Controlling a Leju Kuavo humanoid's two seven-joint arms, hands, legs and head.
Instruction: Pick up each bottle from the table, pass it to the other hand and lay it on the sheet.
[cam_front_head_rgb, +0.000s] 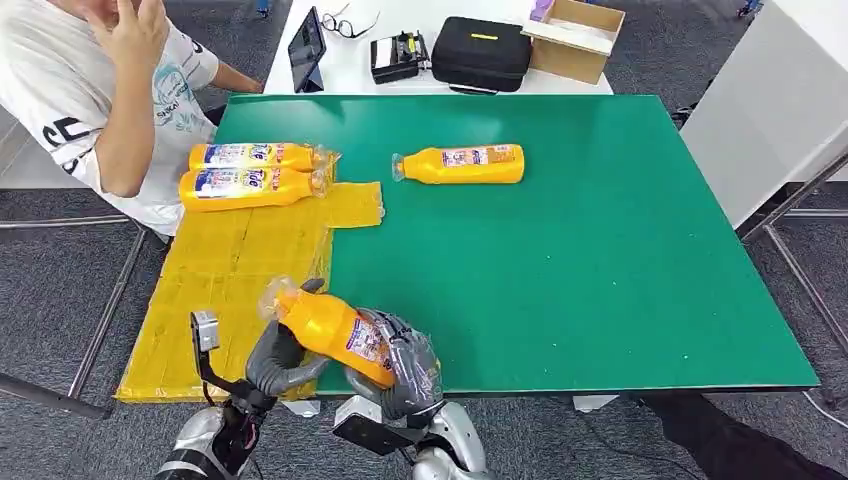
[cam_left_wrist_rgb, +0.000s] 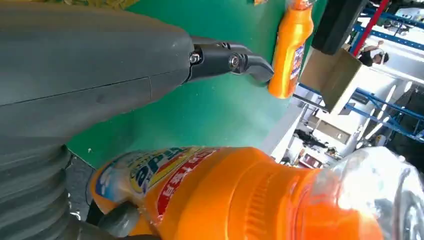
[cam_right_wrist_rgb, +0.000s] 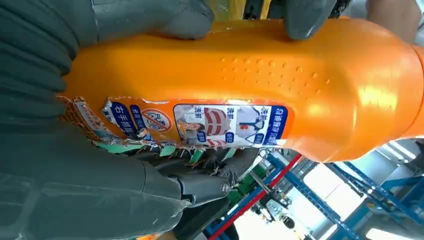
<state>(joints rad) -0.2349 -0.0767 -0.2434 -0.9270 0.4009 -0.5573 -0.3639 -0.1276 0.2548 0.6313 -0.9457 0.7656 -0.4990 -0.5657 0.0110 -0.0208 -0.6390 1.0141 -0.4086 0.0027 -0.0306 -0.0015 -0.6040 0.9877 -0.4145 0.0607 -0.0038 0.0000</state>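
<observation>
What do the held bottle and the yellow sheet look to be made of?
Held bottle: seemingly glossy orange plastic, with highlights, a moulded dot texture, a torn paper-like label and clear wrap over the cap. Yellow sheet: probably glossy plastic film or tape, flat with panel seams; uncertain.

Dark grey carpet floor (cam_front_head_rgb: 650, 440) all round. Green-topped desk (cam_front_head_rgb: 600, 260) in the middle, on metal legs. Beyond it, a white table (cam_front_head_rgb: 360, 60) bearing a black case (cam_front_head_rgb: 482, 52), an open cardboard box (cam_front_head_rgb: 575, 40), a tablet (cam_front_head_rgb: 306, 45) and glasses (cam_front_head_rgb: 350, 22). White panel (cam_front_head_rgb: 770, 100) at far right. Seated person (cam_front_head_rgb: 90, 90) in a white shirt at far left. Blue and red racking (cam_right_wrist_rgb: 300, 185) under bright light behind.
</observation>
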